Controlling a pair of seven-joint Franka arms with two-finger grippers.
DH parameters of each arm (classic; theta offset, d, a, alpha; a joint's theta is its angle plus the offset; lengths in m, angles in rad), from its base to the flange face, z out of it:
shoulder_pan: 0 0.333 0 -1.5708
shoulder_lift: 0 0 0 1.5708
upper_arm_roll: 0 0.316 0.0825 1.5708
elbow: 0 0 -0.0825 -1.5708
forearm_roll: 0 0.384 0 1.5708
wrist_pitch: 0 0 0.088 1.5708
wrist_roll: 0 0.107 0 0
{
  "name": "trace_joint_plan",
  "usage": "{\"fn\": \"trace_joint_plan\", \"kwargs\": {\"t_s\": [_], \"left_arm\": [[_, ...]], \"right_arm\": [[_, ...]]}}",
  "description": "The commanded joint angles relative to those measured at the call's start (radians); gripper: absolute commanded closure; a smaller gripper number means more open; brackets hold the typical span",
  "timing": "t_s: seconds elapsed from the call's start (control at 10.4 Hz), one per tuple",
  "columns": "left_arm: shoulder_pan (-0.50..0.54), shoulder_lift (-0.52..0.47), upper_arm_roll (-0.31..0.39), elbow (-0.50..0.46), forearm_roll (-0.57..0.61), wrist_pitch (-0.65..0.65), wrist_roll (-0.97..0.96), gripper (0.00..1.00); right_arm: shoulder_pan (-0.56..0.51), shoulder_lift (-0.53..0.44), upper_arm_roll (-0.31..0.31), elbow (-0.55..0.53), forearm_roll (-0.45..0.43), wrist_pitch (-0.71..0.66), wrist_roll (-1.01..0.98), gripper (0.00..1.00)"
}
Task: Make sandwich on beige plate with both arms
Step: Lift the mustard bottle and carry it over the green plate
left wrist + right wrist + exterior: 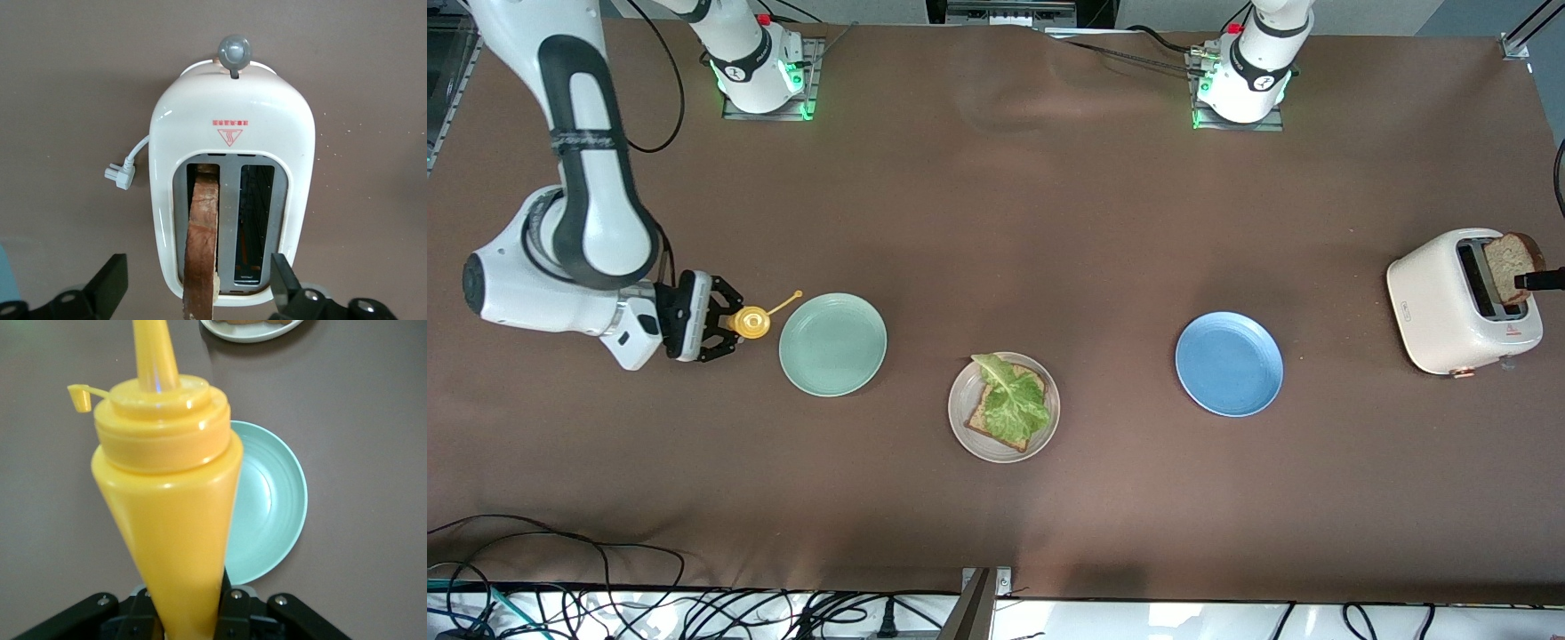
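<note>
Clearly the risk sits with the left claw (199,293) — spread wide, astride the bread slice (202,233) in the toaster (230,133), gripping nothing; closing off-centre could snag it. Right claw (713,317) clamps the yellow bottle (167,513) beside the mint plate (832,344); the sandwich (1009,404) waits on the beige plate (960,427) mid-desk.

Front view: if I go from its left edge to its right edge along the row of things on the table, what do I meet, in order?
right gripper holding the yellow squeeze bottle → mint green plate → beige plate with bread and lettuce → blue plate → white toaster with a bread slice in its slot
</note>
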Motion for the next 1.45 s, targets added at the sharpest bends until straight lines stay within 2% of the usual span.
{"fn": "trace_joint_plan", "kwargs": {"t_s": [0.0, 0.29, 0.39, 0.58, 0.77, 1.06, 1.16, 1.25, 1.35], "left_arm": [[0.004, 0.003, -0.007, -0.006, 0.016, -0.013, 0.02, 0.14], [0.004, 0.007, -0.007, -0.016, 0.018, -0.022, 0.021, 0.16], [0.006, 0.007, -0.007, -0.017, 0.018, -0.042, 0.023, 0.2], [0.006, 0.009, -0.007, -0.023, 0.018, -0.064, 0.024, 0.36], [0.006, 0.009, -0.007, -0.024, 0.02, -0.065, 0.023, 0.52], [0.004, 0.009, -0.007, -0.021, 0.024, -0.065, 0.021, 0.84], [0.006, 0.007, -0.007, -0.021, 0.024, -0.065, 0.021, 0.94], [0.003, 0.006, -0.007, -0.017, 0.027, -0.071, 0.021, 1.0], [-0.002, 0.001, -0.01, -0.004, 0.03, -0.087, 0.02, 1.0]], "right_arm": [[0.083, -0.058, -0.004, -0.02, -0.122, 0.041, 0.223, 1.0], [0.194, -0.064, -0.004, 0.02, -0.292, 0.051, 0.503, 1.0], [0.232, -0.064, -0.004, 0.043, -0.349, 0.05, 0.608, 1.0], [0.298, -0.058, -0.004, 0.078, -0.437, 0.039, 0.774, 1.0], [0.344, -0.035, -0.005, 0.097, -0.468, 0.027, 0.842, 1.0], [0.447, 0.032, -0.026, 0.172, -0.563, -0.043, 0.979, 1.0], [0.496, 0.077, -0.061, 0.222, -0.578, -0.097, 1.019, 1.0], [0.548, 0.133, -0.103, 0.292, -0.593, -0.16, 1.044, 1.0], [0.594, 0.189, -0.146, 0.36, -0.601, -0.215, 1.061, 1.0]]}}
